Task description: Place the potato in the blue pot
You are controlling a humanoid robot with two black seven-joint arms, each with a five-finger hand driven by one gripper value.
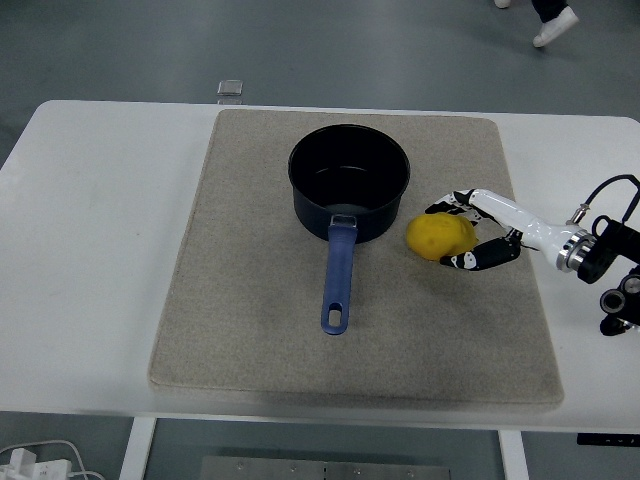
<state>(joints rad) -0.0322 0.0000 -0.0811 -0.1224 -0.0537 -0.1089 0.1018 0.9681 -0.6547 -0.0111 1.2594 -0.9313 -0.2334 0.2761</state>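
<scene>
A yellow potato (438, 236) lies on the beige mat (250, 300), just right of the blue pot (349, 180). The pot stands upright near the mat's middle back, dark inside and empty, its blue handle (338, 275) pointing toward the near edge. My right hand (452, 236) reaches in from the right edge and curls around the potato's right side, fingers (482, 258) below and above it, touching it. The potato rests on the mat. No left arm shows.
The mat covers most of the white table (90, 250). A small grey block (231, 88) sits at the table's far edge. A person's shoe (553, 24) shows on the floor at the top right.
</scene>
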